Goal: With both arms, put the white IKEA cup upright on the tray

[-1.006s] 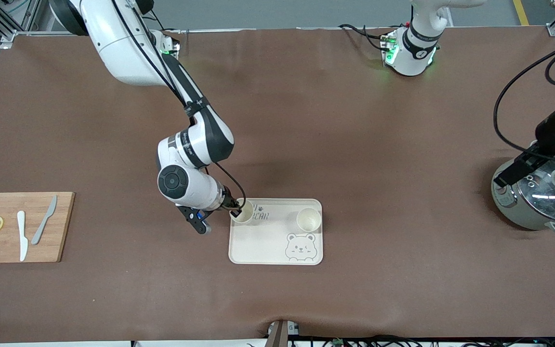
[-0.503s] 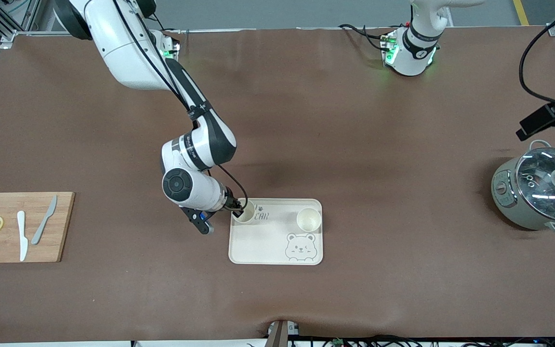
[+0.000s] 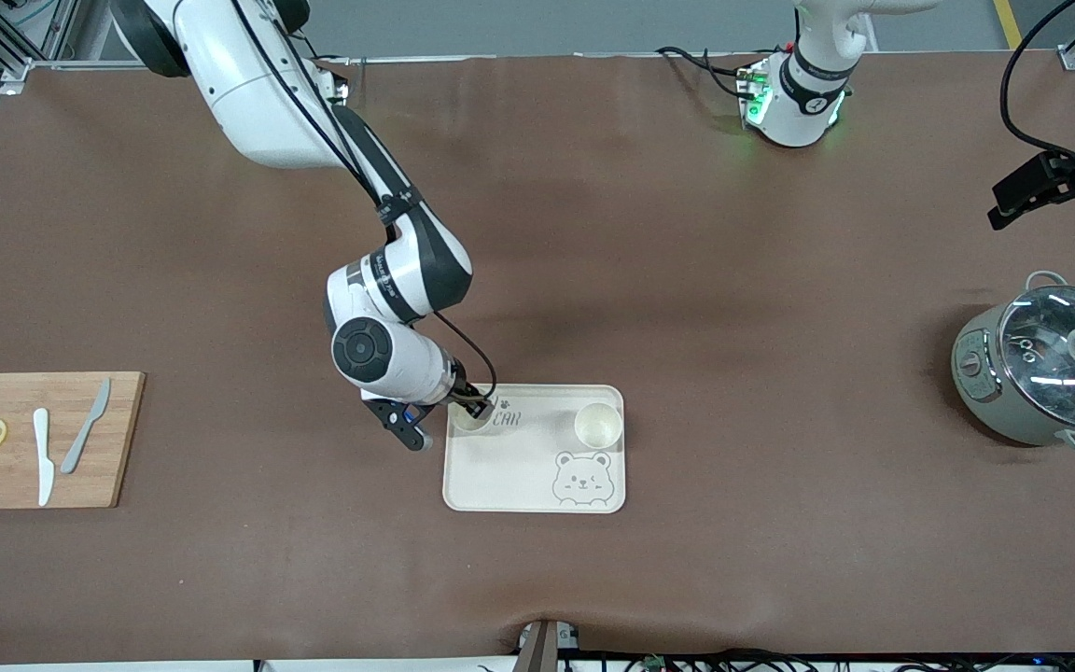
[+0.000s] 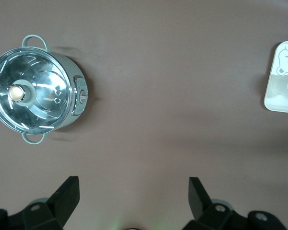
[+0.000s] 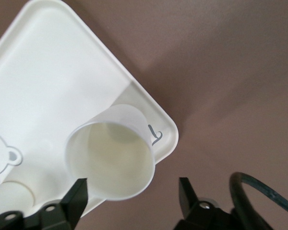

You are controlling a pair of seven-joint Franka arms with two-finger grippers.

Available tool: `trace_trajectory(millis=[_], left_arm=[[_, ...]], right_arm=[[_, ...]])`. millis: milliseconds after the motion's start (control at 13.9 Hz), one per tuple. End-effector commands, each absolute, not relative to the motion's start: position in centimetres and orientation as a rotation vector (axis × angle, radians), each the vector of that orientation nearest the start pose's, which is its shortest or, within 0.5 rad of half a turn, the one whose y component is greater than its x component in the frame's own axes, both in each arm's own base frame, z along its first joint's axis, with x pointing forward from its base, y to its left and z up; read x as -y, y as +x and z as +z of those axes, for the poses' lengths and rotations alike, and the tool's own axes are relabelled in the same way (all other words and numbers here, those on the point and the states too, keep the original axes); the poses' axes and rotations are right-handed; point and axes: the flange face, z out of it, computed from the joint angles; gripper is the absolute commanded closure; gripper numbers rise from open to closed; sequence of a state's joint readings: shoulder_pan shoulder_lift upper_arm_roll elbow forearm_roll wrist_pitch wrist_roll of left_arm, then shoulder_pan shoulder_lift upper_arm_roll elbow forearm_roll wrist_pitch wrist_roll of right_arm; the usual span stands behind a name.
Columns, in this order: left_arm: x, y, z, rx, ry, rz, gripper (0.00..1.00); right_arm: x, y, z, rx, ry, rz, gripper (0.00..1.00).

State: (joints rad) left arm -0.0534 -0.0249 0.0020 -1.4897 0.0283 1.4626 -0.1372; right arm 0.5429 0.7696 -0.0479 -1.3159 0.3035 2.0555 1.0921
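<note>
The cream-white tray with the bear drawing lies on the brown table. One white cup stands upright on the tray's corner toward the right arm's end. A second white cup stands upright on the corner toward the left arm's end. My right gripper hangs just over the first cup, open. In the right wrist view its fingers stand wide apart by the cup without touching it, over the tray's edge. My left gripper is open and empty in the air near the pot.
A steel pot with a glass lid stands at the left arm's end and shows in the left wrist view. A wooden cutting board with two knives and lemon slices lies at the right arm's end.
The right arm's gripper has opened while the cup stays put on the tray's corner. The left gripper has moved off the pot toward the robots' bases.
</note>
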Motion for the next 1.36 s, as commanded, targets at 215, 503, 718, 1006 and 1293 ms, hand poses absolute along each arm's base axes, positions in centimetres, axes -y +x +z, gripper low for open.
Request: trace_trajectory(millis=[215, 503, 718, 1006, 1293], left_arm=[[4.0, 51.7, 66.2, 0.066, -3.098, -0.05, 0.0], [4.5, 52.1, 66.1, 0.068, -3.098, -0.06, 0.0], [4.3, 52.0, 66.3, 0.068, -3.098, -0.067, 0.0], [4.8, 52.1, 66.1, 0.058, -3.103, -0.067, 0.0], [4.5, 52.1, 66.1, 0.07, -3.111, -0.058, 0.0]], right_arm=[[-30.6, 67.2, 38.4, -1.116, -2.838, 0.378, 0.0], [-23.0, 66.6, 46.8, -1.069, -2.904, 0.32, 0.0], [-19.1, 64.2, 50.6, -0.918, -2.989, 0.173, 0.0], [-12.3, 60.1, 52.6, -0.606, -3.085, 0.168, 0.0], [-4.1, 57.0, 56.9, -0.208, -3.115, 0.119, 0.0]])
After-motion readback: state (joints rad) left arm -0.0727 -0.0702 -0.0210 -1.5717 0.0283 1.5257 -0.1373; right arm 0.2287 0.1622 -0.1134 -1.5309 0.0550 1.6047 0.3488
